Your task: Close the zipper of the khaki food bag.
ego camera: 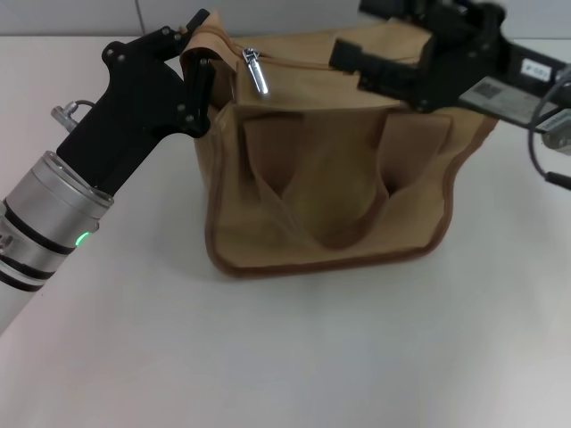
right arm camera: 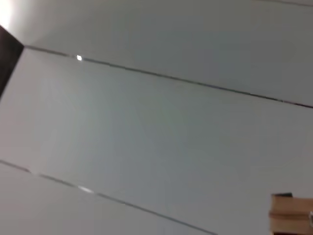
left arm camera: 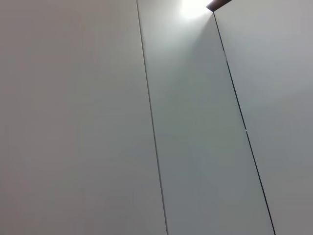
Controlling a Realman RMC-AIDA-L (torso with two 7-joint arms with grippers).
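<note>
The khaki food bag (ego camera: 330,187) stands upright in the middle of the white table in the head view, its one flat handle hanging in a loop down the front. Along its top runs the zipper (ego camera: 294,64), with the silver slider and pull tab (ego camera: 255,71) near the bag's left end. My left gripper (ego camera: 198,55) is at the bag's top left corner, shut on the fabric there. Over the top right of the bag hovers my right gripper (ego camera: 350,71), fingers apart and pointing toward the slider, a short way from it. Only the right wrist view shows a bit of the zipper.
The white table (ego camera: 294,357) spreads in front of and beside the bag. Both wrist views look at pale wall or ceiling panels with dark seams. A small tan piece (right arm camera: 289,215) shows at one corner of the right wrist view.
</note>
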